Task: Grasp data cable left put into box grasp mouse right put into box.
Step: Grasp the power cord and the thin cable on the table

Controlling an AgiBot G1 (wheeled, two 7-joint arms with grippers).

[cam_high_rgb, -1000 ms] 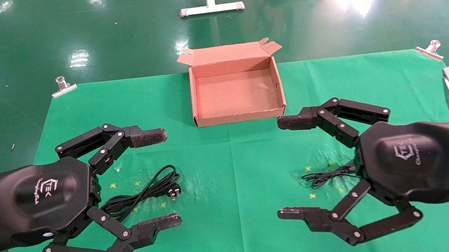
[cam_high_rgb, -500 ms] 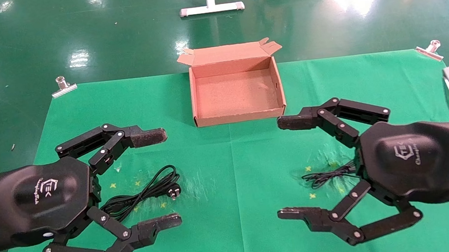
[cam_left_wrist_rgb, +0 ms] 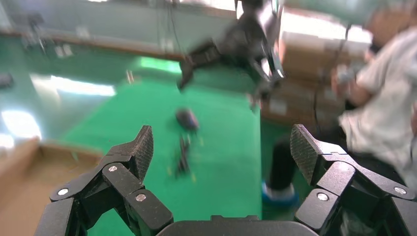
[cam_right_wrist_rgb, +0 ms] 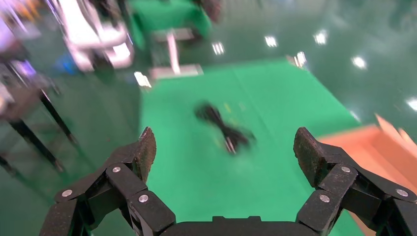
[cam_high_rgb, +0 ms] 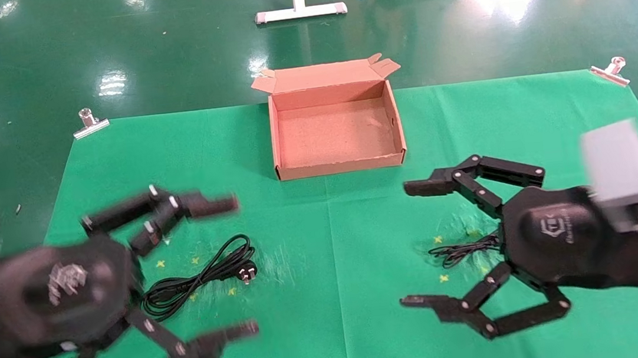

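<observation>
Starting to move after hanging motionless, the left gripper [cam_high_rgb: 233, 265] and right gripper [cam_high_rgb: 418, 244] both shift, jaws wide, empty. The data cable [cam_high_rgb: 199, 276] and mouse [cam_left_wrist_rgb: 187, 118] lie untouched, the box [cam_high_rgb: 339, 167] empty; the pick is likely beginning.

Black data cable [cam_high_rgb: 204, 272], bundled in long loops with the pronged plug at its box-side end, lying flat on the left of the bench. Brown cardboard box [cam_high_rgb: 278, 142] standing open at the far middle, lid flap back. Black oval mouse [cam_left_wrist_rgb: 187, 119] on the right, thin cord [cam_high_rgb: 464, 250] bunched beside.
</observation>
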